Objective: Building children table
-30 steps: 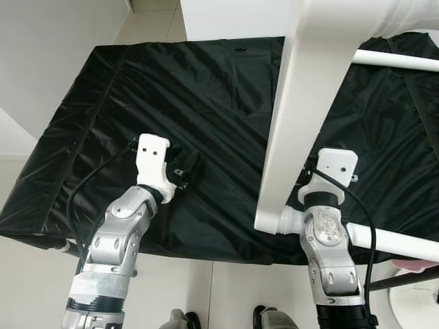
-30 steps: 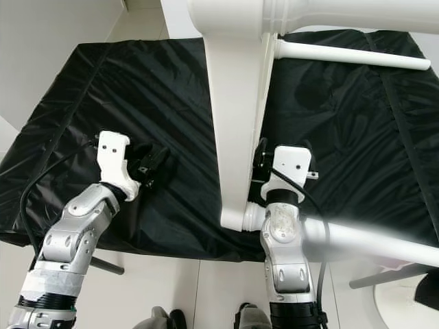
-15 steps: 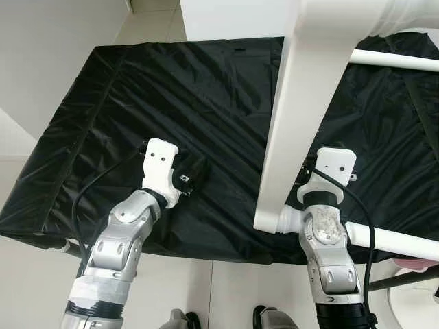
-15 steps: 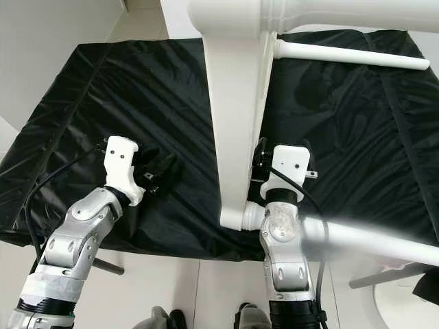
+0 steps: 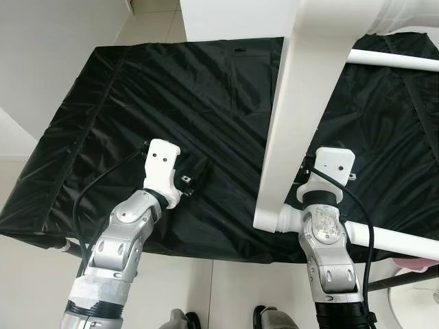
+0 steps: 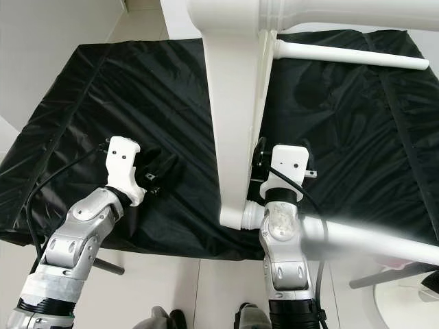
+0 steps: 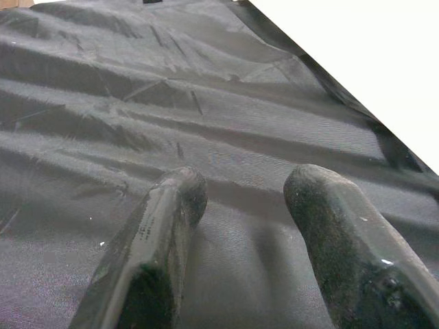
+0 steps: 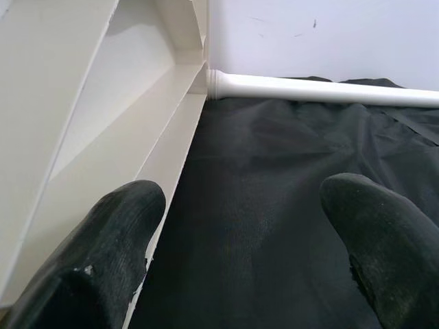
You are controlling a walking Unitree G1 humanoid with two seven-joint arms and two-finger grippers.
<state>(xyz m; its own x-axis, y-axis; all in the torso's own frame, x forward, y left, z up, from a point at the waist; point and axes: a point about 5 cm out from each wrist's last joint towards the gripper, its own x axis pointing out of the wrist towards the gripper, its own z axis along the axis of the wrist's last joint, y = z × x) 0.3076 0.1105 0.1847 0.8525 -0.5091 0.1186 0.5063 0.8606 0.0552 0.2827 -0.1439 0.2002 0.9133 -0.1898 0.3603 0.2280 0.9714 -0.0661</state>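
A white children's table frame (image 5: 295,123) stands on edge on a black cloth (image 5: 206,89). One white round leg (image 5: 394,60) juts out at the far right, and another (image 5: 394,241) lies along the near edge. My right gripper (image 8: 247,199) is open, low over the cloth, with one finger (image 8: 116,233) right beside the white frame panel (image 8: 103,130). My left gripper (image 7: 247,188) is open over bare cloth to the left of the frame, with nothing between its fingers (image 5: 194,173).
The cloth-covered surface ends at a near edge (image 5: 171,250) just before my arms. A white wall (image 5: 41,55) and tiled floor (image 5: 154,20) lie to the left and behind. A dark metal bar (image 5: 405,277) and a white round object (image 5: 415,305) sit at the lower right.
My left arm has shifted a little to the right over the cloth. The right arm and the table frame have hardly moved.
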